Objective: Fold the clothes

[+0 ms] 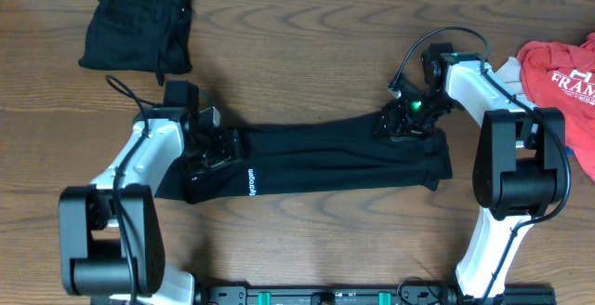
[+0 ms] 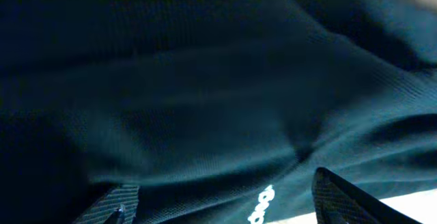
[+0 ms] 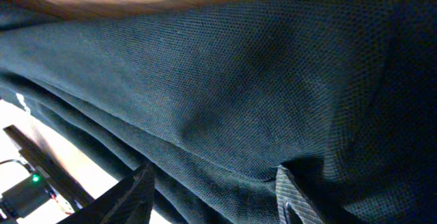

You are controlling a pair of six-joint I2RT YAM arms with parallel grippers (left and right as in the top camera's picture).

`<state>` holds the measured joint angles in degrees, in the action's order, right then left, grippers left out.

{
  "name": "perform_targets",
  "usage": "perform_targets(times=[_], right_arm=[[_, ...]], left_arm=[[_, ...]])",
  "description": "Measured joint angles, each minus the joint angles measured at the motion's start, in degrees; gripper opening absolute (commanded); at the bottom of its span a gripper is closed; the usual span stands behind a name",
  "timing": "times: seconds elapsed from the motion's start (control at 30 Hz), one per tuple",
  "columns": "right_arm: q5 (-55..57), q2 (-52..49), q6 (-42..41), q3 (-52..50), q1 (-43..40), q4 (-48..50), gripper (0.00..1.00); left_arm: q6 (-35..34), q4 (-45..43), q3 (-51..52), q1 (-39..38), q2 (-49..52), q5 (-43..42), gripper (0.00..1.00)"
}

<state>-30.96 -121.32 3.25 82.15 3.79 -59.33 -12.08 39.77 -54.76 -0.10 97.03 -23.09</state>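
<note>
a black top (image 1: 316, 152) is laid across the middle of the table (image 1: 307, 240), doubled into a long narrow band, with white lettering (image 1: 251, 181) seen near its left end. the left gripper (image 1: 212, 149) is set down on the band's left end and the right gripper (image 1: 407, 119) on its right end.

in the left wrist view the fingers (image 2: 341, 197) are seen spread wide, with cloth lying beyond and below them and nothing pinched, so the left pincer is judged released. in the right wrist view the fingers (image 3: 133, 197) are likewise held apart over the weave. the right pincer is taken as released too, with no fold clamped.

a black pile (image 1: 139, 21), already folded, is seen at the far left corner. a red tee (image 1: 562, 72) is heaped at the right edge, with a pale piece (image 1: 509, 66) just beside it, partly hidden by the right arm.

the lengthwise fold is judged done and the crosswise fold not yet made. for the next move, one end of the band would need to be pinched through all its layers, lifted clear and carried over the other end. the edges would have to be kept aligned so that the layers are not dragged apart.
</note>
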Motion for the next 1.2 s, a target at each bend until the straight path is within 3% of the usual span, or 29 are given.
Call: perform_targets(times=[0.5, 0.83, 1.2], right_arm=[[13.31, 1.18, -7.23, 0.20, 0.72, -2.73, 0.57], [23.12, 0.37, -8.26, 4.35, 0.52, -7.06, 0.58], [26.93, -0.04, -8.50, 15.74, -0.02, -15.63, 0.61]], left_arm=[[0.17, 2.64, -0.07, 5.70, 1.95, 1.86, 0.82], [2.05, 9.57, -4.81, 6.38, 1.70, 5.60, 0.82], [2.89, 11.08, -5.70, 6.45, -8.83, 6.88, 0.88]])
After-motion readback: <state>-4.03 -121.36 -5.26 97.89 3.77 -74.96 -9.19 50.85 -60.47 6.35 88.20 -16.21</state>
